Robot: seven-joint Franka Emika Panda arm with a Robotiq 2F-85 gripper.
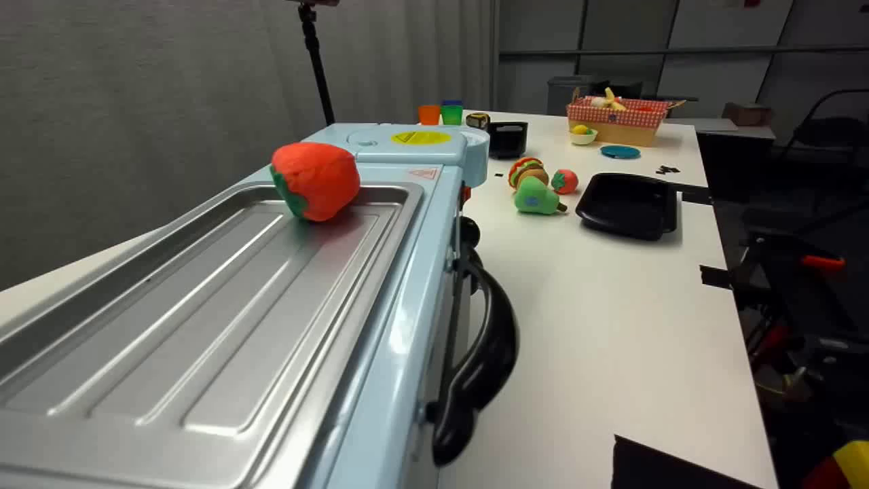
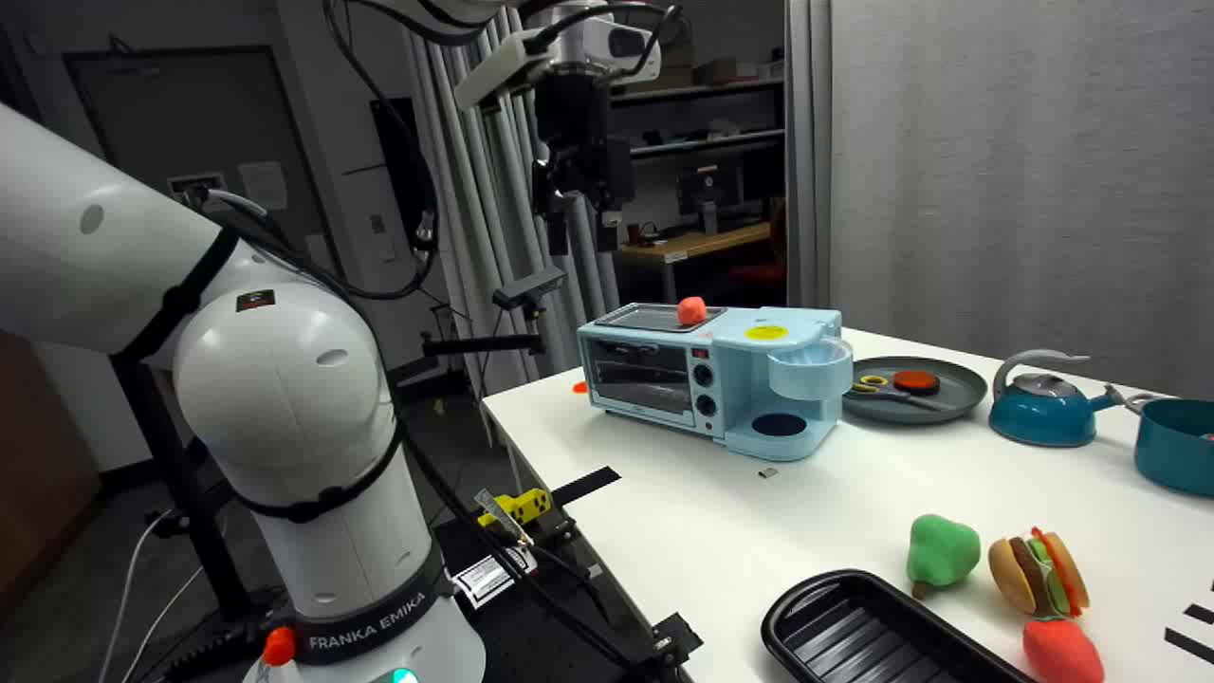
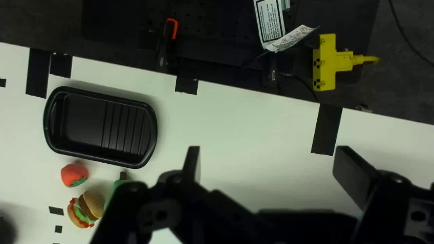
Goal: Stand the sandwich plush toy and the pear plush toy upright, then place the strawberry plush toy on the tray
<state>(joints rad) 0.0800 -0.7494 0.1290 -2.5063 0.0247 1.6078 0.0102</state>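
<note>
The sandwich plush toy (image 1: 529, 172) lies on its side, its layers standing on edge in an exterior view (image 2: 1036, 574). The green pear plush toy (image 1: 535, 197) lies tipped over beside it, stem (image 2: 920, 590) toward the tray. In the wrist view the pear (image 3: 118, 184) is partly hidden by a finger. The red strawberry plush toy (image 3: 74, 175) rests on the table between the sandwich and the black tray (image 3: 101, 125); it also shows in an exterior view (image 2: 1062, 651). The tray (image 1: 628, 204) holds nothing. My gripper (image 2: 582, 239) is open and empty, high above the table (image 3: 268, 162).
A light blue oven unit (image 2: 654, 417) carries a larger red-orange object (image 1: 319, 180) on its silver metal surface (image 1: 204, 326). A grey pan (image 2: 958, 394), blue kettle (image 2: 1048, 413) and blue pot (image 2: 1176, 451) stand beyond. A basket (image 1: 614, 129) is farther back.
</note>
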